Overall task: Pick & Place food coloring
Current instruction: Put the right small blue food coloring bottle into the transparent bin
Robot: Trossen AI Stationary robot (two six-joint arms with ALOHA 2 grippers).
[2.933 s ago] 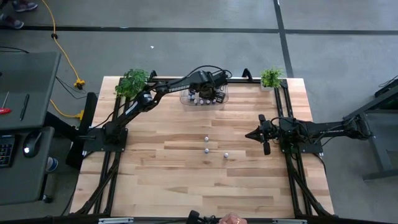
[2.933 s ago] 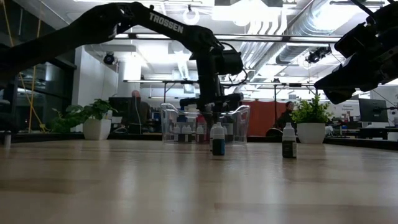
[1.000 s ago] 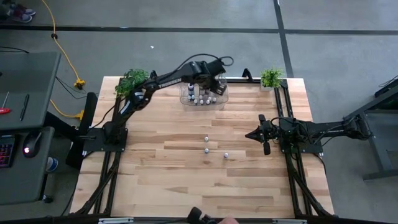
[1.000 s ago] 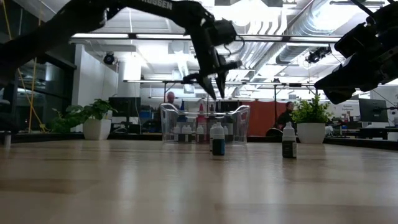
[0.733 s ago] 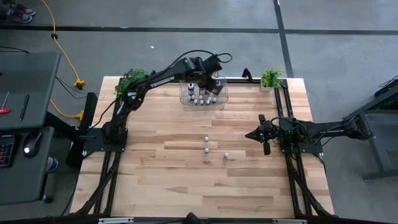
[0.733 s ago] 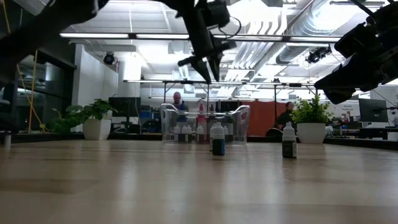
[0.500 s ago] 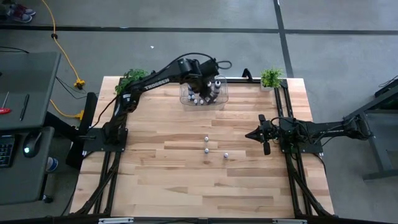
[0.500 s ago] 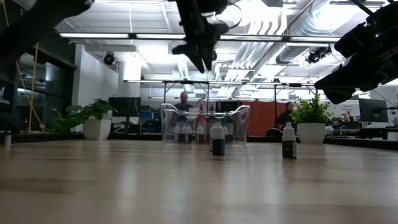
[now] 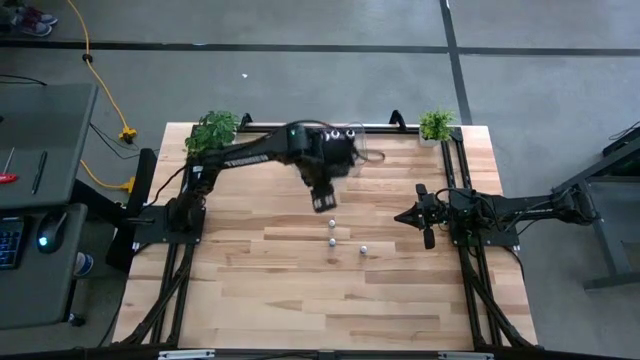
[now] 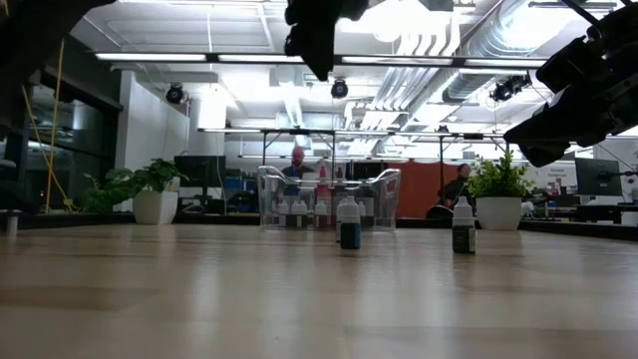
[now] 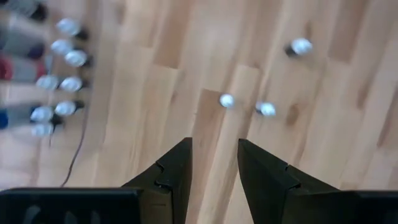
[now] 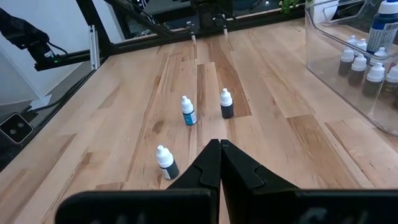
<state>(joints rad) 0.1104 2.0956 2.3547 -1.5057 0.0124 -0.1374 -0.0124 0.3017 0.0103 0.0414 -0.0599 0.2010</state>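
Three small food coloring bottles stand upright on the wood near the table's middle [image 9: 332, 241], [image 11: 227, 100], [image 12: 188, 111]; two of them show in the low view [image 10: 349, 221]. More bottles stand inside the clear bin [image 9: 360, 150], [image 10: 327, 199], [image 12: 360, 62] at the far edge. My left gripper [image 9: 325, 200], [image 11: 214, 163] is open and empty, high above the table between the bin and the three bottles, pointing down. My right gripper [image 9: 405, 217], [image 12: 219, 148] is shut and empty, waiting to the right of the bottles.
Two potted plants sit on the far corners [image 9: 212, 130], [image 9: 436, 124]. The left arm's link [image 9: 260, 150] crosses over the bin. Bare wood stretches toward the near edge [image 9: 320, 300]. People move in the room behind [image 10: 297, 165].
My left gripper has risen from above the bin and swung toward the table's near edge; it now hovers over the wood just short of the three standing bottles. The bottles and the bin have stayed where they were.
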